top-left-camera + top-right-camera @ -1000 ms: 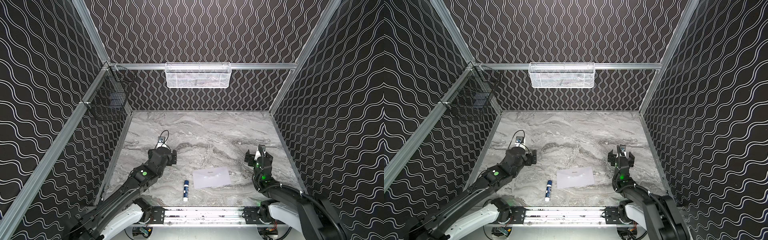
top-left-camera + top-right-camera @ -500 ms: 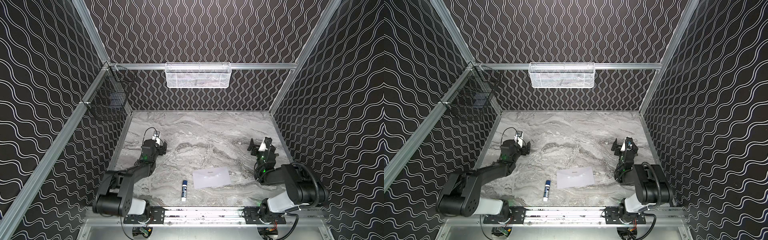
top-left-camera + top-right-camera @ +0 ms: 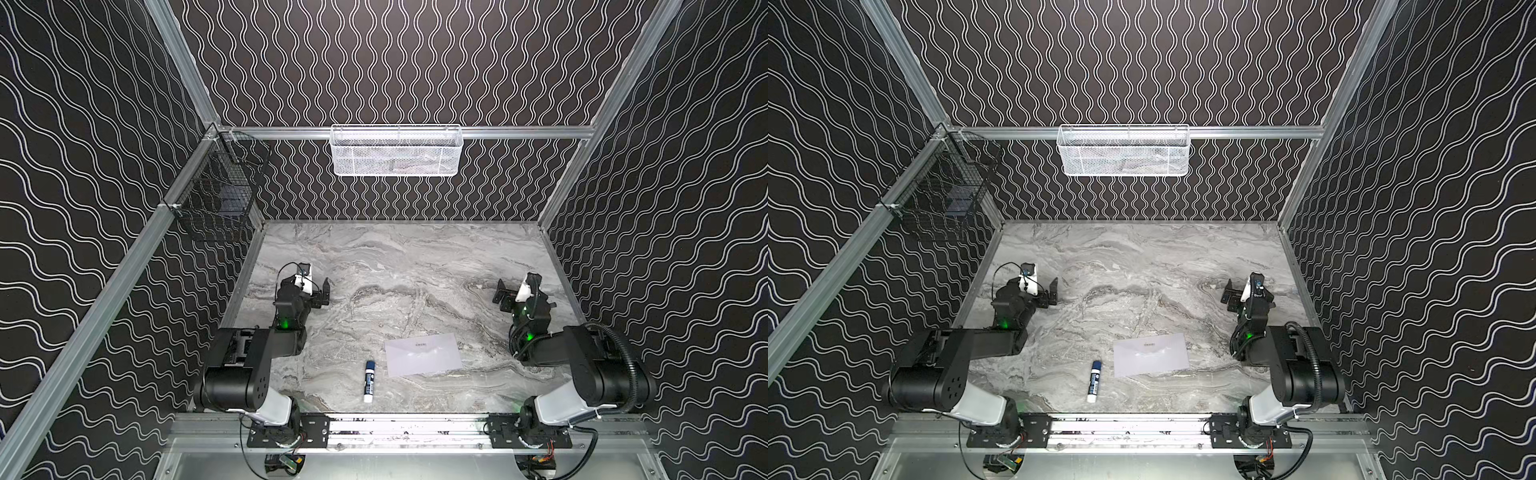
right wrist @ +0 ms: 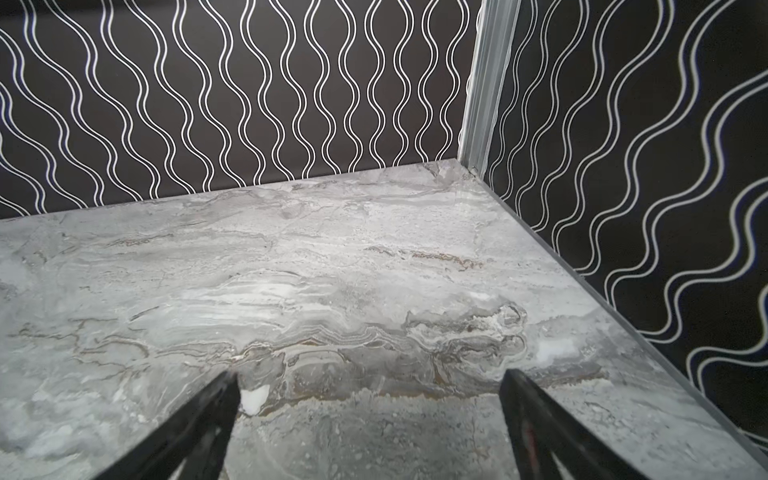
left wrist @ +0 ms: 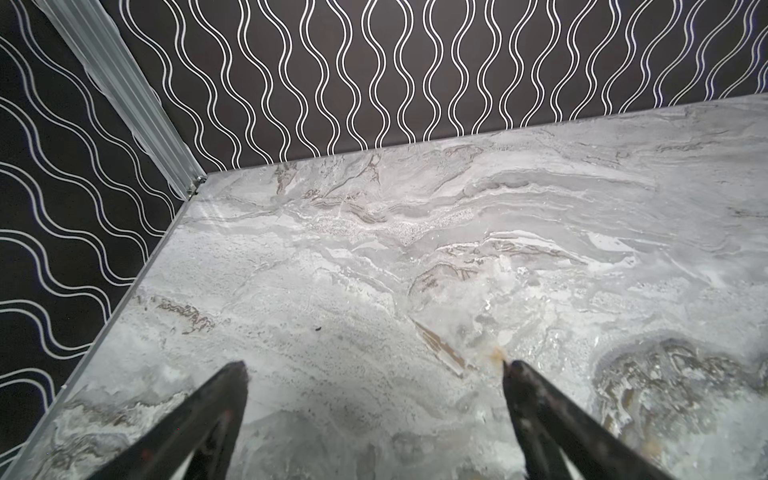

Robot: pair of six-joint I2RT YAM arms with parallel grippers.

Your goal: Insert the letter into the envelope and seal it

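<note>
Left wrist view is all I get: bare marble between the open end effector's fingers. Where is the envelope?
Observer: In both top views the envelope lies flat near the front edge of the table, right of centre.
Operator: Anything next to it?
Observer: A glue stick lies to its left, not touching it.
Operator: And the letter?
Observer: In both top views no green-bordered letter shows anywhere on the table.

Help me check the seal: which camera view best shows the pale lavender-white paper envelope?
A top view: the pale lavender-white paper envelope lies whole and flat on the grey marble table, its small dark printed mark visible. Both top views show the envelope nearly equally. Neither wrist view catches it; both look away across the table.
</note>
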